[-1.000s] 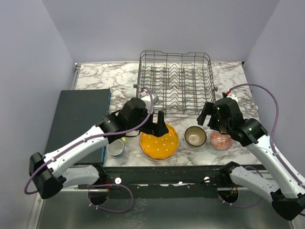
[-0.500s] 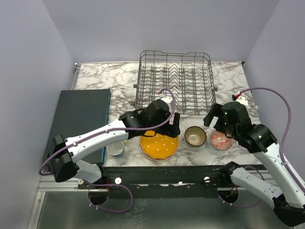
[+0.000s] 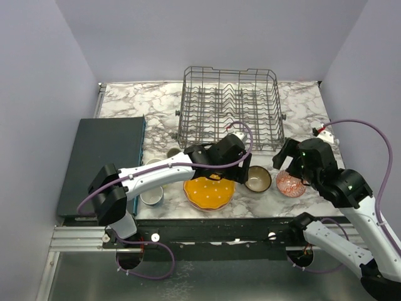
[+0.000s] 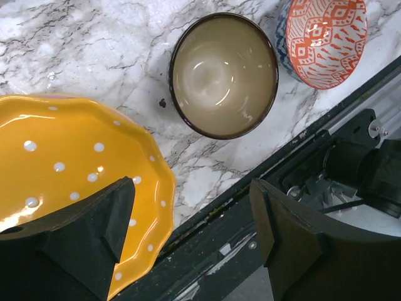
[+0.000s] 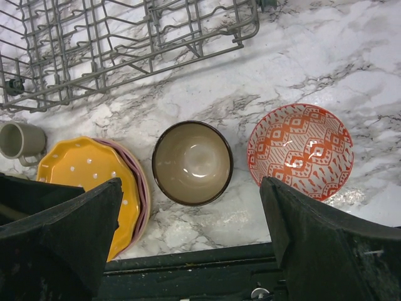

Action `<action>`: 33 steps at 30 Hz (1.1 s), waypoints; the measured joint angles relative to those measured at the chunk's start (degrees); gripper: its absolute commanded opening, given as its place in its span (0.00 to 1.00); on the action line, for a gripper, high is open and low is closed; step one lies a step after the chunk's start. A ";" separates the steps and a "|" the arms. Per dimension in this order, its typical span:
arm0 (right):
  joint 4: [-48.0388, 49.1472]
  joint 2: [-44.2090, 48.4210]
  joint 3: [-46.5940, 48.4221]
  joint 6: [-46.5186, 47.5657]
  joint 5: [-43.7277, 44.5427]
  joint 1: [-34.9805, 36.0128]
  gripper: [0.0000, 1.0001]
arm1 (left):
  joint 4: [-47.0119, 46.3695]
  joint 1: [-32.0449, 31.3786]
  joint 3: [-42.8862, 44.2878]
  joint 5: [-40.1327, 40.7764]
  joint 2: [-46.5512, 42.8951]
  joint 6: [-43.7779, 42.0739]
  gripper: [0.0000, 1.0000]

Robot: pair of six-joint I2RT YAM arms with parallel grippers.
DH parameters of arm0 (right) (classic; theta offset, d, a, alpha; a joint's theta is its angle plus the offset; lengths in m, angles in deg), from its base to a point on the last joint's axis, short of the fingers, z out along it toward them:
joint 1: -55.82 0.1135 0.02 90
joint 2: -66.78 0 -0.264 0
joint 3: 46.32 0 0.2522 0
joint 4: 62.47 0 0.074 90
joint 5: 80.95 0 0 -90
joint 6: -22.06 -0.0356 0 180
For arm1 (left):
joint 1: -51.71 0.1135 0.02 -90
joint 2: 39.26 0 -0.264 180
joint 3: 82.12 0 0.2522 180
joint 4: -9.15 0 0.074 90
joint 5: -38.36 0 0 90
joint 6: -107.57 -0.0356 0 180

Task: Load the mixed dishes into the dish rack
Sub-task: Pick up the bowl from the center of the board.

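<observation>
Left wrist view: the orange plate (image 4: 69,169) runs under one jaw and off the edge, and the patterned bowl (image 4: 326,37) beyond the other jaw is cropped. Right wrist view: beyond the jaws the rack (image 5: 125,50) and a mug (image 5: 15,139) are cut off, and a pink plate (image 5: 143,188) shows only its rim.

Plate (image 3: 209,192): orange-yellow with white dots, scalloped edge. Pink plate (image 5: 145,191): plain, only its rim visible beneath. Bowl (image 3: 257,179): dark brown rim, glossy beige inside. Patterned bowl (image 3: 290,184): orange-red diamond lattice on white inside, blue marks on the outer wall. Mug (image 5: 15,140): pale grey-beige. Rack (image 3: 229,106): grey wire. Table (image 3: 125,100): white marble, grey veins. Mat (image 3: 103,153): dark blue-grey.
</observation>
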 measured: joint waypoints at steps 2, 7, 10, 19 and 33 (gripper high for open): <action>-0.07 0.35 0.00 -0.04 0.00 0.00 0.99 | 0.07 -0.13 0.96 0.00 1.70 0.31 0.78; -0.17 1.42 0.00 -0.26 -0.02 0.00 0.98 | 0.46 -0.24 3.85 0.00 6.01 0.90 0.74; -0.22 2.14 -0.02 -0.50 -0.07 0.00 0.98 | 0.42 -0.24 5.40 0.02 8.37 1.07 0.70; -0.22 2.58 -0.13 -0.63 -0.11 0.00 0.98 | 1.31 -0.22 11.41 1.25 15.30 -0.04 0.58; -0.26 3.63 -0.90 -0.63 -0.15 0.00 0.98 | 3.96 0.61 18.10 5.33 22.14 -2.62 0.54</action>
